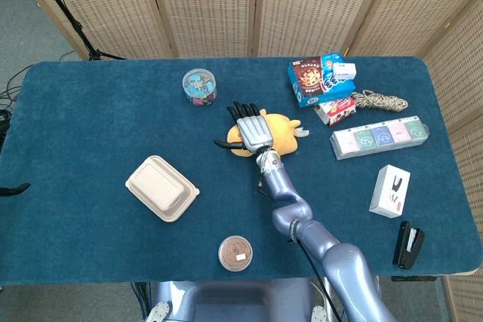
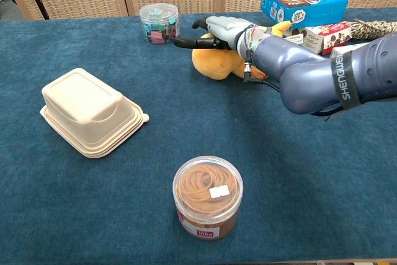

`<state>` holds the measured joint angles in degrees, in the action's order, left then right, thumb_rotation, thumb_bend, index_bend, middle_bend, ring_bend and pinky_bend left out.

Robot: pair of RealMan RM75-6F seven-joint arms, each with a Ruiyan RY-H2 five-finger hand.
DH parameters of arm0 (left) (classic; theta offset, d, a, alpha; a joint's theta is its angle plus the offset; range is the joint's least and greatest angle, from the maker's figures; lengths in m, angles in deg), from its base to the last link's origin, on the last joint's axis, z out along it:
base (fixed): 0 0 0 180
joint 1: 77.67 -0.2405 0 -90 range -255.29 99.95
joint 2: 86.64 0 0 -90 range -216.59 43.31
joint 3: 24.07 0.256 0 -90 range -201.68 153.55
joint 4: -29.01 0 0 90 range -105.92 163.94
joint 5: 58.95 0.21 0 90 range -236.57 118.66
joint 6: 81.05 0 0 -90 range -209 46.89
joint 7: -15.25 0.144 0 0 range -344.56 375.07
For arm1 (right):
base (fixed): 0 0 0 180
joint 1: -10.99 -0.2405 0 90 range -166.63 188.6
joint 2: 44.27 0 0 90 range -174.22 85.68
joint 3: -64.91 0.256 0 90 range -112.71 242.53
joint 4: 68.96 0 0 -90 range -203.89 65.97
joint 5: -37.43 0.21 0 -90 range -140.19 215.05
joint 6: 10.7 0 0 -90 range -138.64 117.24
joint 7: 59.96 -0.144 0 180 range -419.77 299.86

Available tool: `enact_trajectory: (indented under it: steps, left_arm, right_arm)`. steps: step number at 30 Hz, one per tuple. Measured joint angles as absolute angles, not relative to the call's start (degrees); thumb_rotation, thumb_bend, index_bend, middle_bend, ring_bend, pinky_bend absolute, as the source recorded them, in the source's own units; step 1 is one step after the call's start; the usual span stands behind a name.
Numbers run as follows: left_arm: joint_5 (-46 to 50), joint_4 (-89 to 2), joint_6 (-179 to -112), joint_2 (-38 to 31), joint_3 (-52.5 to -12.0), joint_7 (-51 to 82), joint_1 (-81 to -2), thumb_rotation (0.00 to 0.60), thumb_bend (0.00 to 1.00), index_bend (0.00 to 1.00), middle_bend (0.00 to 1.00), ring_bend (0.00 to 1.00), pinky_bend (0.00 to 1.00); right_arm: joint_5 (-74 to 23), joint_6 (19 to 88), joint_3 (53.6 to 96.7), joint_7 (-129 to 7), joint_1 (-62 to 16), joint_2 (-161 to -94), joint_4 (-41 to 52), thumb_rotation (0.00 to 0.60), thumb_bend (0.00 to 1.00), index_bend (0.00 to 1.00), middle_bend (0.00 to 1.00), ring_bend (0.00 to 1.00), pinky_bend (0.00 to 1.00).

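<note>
Far left of the hand, toward the robot: a beige clamshell box (image 1: 161,188), shut. Nearer the robot still, a clear tub of rubber bands (image 2: 207,206). Up-left, a small clear tub of coloured clips (image 1: 199,86). Right hand (image 1: 252,130) spread flat, fingers apart, hovering over or resting on the orange plush toy (image 2: 214,62); contact unclear. Toy directly beneath and just right: soft, rounded, lying on the blue table (image 1: 90,126). Further right: blue cookie box (image 1: 320,78), rope coil (image 1: 379,100).

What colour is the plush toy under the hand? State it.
Orange-yellow. The plush toy shows best in the chest view, beneath the right hand.
</note>
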<state>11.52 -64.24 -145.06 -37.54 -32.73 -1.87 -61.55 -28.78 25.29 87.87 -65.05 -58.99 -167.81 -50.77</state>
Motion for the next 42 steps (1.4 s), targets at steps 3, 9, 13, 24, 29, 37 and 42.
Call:
enact_trajectory:
  steps: [3,9,13,24,29,37,42]
  left_arm:
    - [11.67,-64.35,-145.16,-37.55,-32.69,-1.8,-61.61,0.6,0.0,0.0,0.0,0.0,0.0]
    - [11.78,-64.7,-145.23,-37.48,-32.62,-1.14,-61.6,0.6,0.0,0.0,0.0,0.0,0.0]
    - [11.8,-65.03,-145.15,-37.36,-32.55,-0.4,-61.47,0.6,0.0,0.0,0.0,0.0,0.0]
    - [12.37,-65.77,-145.01,-37.51,-32.46,-0.21,-61.26,0.6,0.0,0.0,0.0,0.0,0.0]
    - [12.51,-65.32,-144.89,-37.75,-32.5,-1.5,-61.35,0.6,0.0,0.0,0.0,0.0,0.0]
    - [12.64,-64.45,-144.49,-38.03,-32.56,-3.2,-61.46,0.6,0.0,0.0,0.0,0.0,0.0]
    - [12.61,-64.24,-144.11,-38.02,-32.55,-3.45,-61.31,0.6,0.0,0.0,0.0,0.0,0.0]
  right_arm:
    - [-28.95,25.45,87.66,-66.2,-57.81,-166.87,-51.11,0.0,0.0,0.0,0.0,0.0,0.0]
    - [-28.21,25.88,88.07,-67.67,-54.76,-163.82,-49.46,0.0,0.0,0.0,0.0,0.0,0.0]
    - [-26.72,25.92,89.01,-68.1,-52.44,-160.91,-46.15,0.0,0.0,0.0,0.0,0.0,0.0]
    - [-25.0,27.16,89.8,-66.04,-49.31,-155.06,-30.47,0.0,0.0,0.0,0.0,0.0,0.0]
    - [-26.13,30.39,89.71,-63.93,-50.4,-154.49,-25.92,0.0,0.0,0.0,0.0,0.0,0.0]
    - [-29.7,32.16,88.77,-65.64,-54.73,-159.7,-30.76,0.0,0.0,0.0,0.0,0.0,0.0]
    - [-30.68,31.16,88.42,-68.91,-56.89,-163.01,-36.12,0.0,0.0,0.0,0.0,0.0,0.0]
